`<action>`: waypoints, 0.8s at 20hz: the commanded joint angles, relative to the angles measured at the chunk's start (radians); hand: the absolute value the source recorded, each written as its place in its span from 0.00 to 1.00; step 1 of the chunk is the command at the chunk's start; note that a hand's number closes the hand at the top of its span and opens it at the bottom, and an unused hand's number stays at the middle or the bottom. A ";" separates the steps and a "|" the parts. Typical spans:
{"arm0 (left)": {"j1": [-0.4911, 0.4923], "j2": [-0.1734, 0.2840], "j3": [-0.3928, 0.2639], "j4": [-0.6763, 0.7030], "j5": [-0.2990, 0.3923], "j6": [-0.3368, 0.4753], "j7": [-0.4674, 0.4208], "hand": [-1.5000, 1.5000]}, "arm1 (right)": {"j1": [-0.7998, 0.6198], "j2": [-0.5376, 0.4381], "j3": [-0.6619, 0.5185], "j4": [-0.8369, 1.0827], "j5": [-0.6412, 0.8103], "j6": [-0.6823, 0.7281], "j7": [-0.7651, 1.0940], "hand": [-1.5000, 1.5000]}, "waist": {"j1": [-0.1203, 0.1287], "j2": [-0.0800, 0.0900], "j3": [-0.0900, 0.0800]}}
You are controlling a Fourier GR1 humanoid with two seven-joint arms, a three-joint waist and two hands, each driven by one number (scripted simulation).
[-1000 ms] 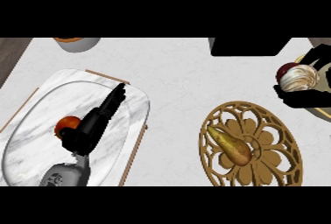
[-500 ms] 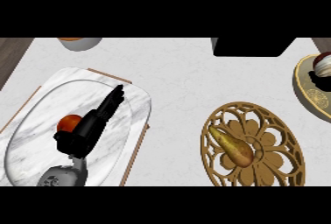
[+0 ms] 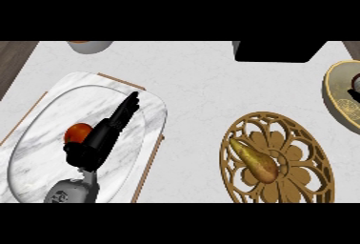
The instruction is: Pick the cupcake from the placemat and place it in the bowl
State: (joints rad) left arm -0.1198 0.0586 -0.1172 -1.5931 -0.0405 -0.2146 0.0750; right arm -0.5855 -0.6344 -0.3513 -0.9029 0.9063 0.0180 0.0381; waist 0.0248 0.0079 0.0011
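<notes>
Left robot hand (image 3: 98, 138): black, on a grey forearm entering from the lower edge; fingers straight and released, holding nothing, stretched up and to the right over the plate.

Round orange-red fruit (image 3: 78, 132): touching the left side of the robot hand, partly hidden by it.

Oval white marble plate (image 3: 42, 138): directly beneath the robot hand and the fruit, lying on a pale placemat with a wooden-brown edge (image 3: 149, 164) whose border shows just right of the robot hand.

White speckled counter (image 3: 197, 90): carries everything listed.

Round golden openwork trivet with a flower pattern (image 3: 295, 157): well to the right of the robot hand; a yellow-brown pear (image 3: 255, 161) lies on it, tilted.

Gold-rimmed bowl (image 3: 337, 97): far right of the robot hand, cut by the edge; a pale item inside it, at the very edge, presumably the cupcake, too little showing to confirm.

Black box-shaped object (image 3: 279, 51): at the top, up and right of the robot hand.

Pale round vessel with orange contents (image 3: 89, 45): at the top, above the robot hand.

Right robot hand: only its black fingertips visible, at the right edge, in the bowl.
</notes>
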 commanded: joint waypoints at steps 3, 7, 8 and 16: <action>-0.033 0.002 0.013 0.018 -0.001 -0.002 0.000 0.50 | -0.118 -0.053 -0.053 0.262 -0.090 0.134 -0.117 0.00 | -0.001 0.001 0.000; -0.064 -0.052 -0.009 0.054 -0.023 0.042 0.027 0.50 | -0.175 -0.051 -0.078 0.350 -0.120 0.061 -0.249 0.00 | -0.004 0.001 0.000; -0.035 0.005 0.019 -0.051 0.016 -0.003 0.070 0.50 | -0.159 -0.063 -0.110 0.383 -0.132 0.007 -0.285 0.00 | 0.006 0.000 0.001; -0.024 0.005 0.022 0.008 -0.008 0.002 0.000 0.50 | -0.233 -0.144 -0.303 0.454 -0.285 -0.085 -0.276 0.00 | -0.006 0.003 0.001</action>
State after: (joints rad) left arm -0.1285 0.0555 -0.1078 -1.6033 -0.0439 -0.2118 0.0905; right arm -0.7970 -0.7362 -0.5623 -0.4875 0.6972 -0.0343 -0.2281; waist 0.0246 0.0088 0.0020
